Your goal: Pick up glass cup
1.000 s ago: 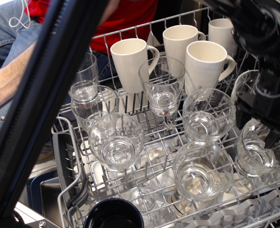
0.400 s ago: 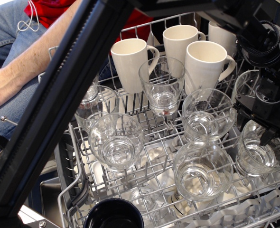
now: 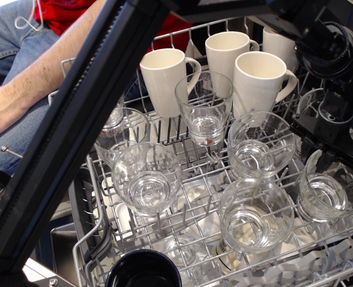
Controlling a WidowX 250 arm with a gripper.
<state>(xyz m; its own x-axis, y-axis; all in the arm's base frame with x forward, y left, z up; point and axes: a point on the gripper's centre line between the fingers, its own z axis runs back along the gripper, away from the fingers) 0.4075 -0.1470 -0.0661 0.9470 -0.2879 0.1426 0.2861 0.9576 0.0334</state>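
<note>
Several clear glass cups stand in a grey wire dishwasher rack [image 3: 93,234]: one at the back centre [image 3: 204,107], one at middle right [image 3: 261,144], one at front right [image 3: 255,216], one at front left [image 3: 146,177] and one at the far right [image 3: 327,195]. My black gripper [image 3: 329,149] hangs at the right edge, just above the far-right glass cup and next to the middle-right one. Its fingers are dark against its dark body, so I cannot tell how they stand. It does not show a cup lifted.
Several white mugs [image 3: 164,78] [image 3: 261,78] stand in the back rows. A dark blue cup [image 3: 143,270] sits at the front edge. A thick black arm link [image 3: 75,137] crosses the left side diagonally. A person's forearm [image 3: 21,98] rests at the far left.
The black arm link has swung to the right across the left glasses. The gripper has shifted slightly up and to the left over the far-right glass cup. The middle-right glass cup has shifted slightly to the left.
</note>
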